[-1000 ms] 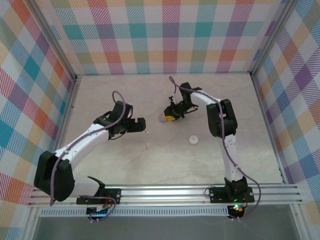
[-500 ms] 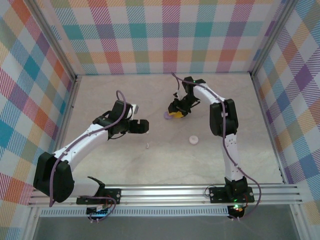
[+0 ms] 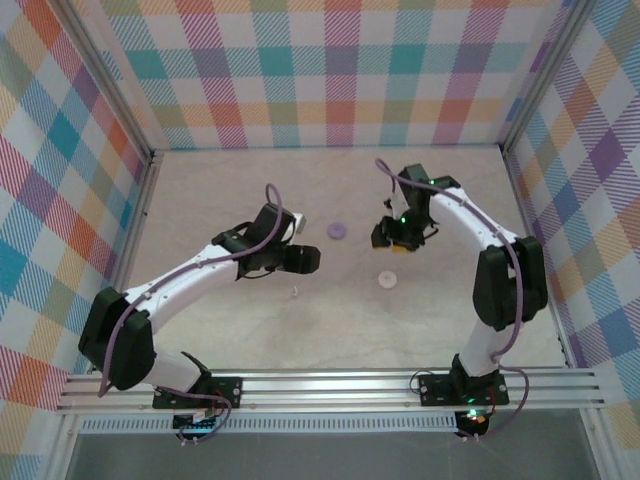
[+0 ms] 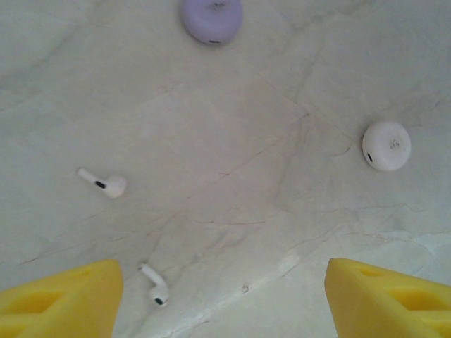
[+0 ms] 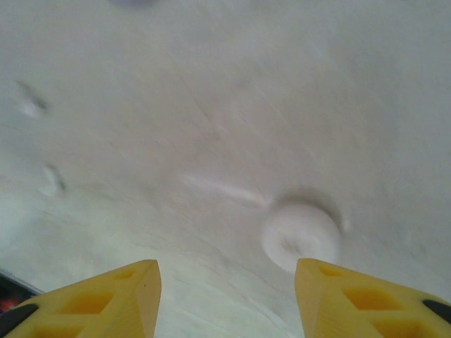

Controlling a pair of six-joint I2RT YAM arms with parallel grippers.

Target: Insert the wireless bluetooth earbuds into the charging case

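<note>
- Two yellow wedge-shaped fingers (image 4: 60, 299) of the left jaws stand wide apart at the bottom corners of the left wrist view. The nearer white earbud shows on the worktop (image 4: 232, 211) between them, and they hold nothing.
- Just ahead lies the nearer white earbud (image 4: 155, 284), close to the left finger but not touching it. It is smooth and glossy, with a rounded head, a short stem and a dark tip.
- The farther white earbud (image 4: 106, 184) has the same shape and lies flat on the worktop, a little further out.
- The right jaws are parted too. Their yellow fingers (image 5: 99, 299) have moulded recessed pockets and grip nothing; this view is blurred.
- The white round case (image 5: 301, 236) is a smooth, low dome, shut. It lies just beyond that gap, nearer the right finger and apart from both.
- The pale purple round case (image 3: 337, 231), also closed, sits on the worktop between the two arms, with both earbuds outside it.
- The worktop is pale and matt, with fine marble-like veins.
- The enclosure walls (image 3: 330, 70) carry a pastel plaid of teal, orange, purple and yellow.
</note>
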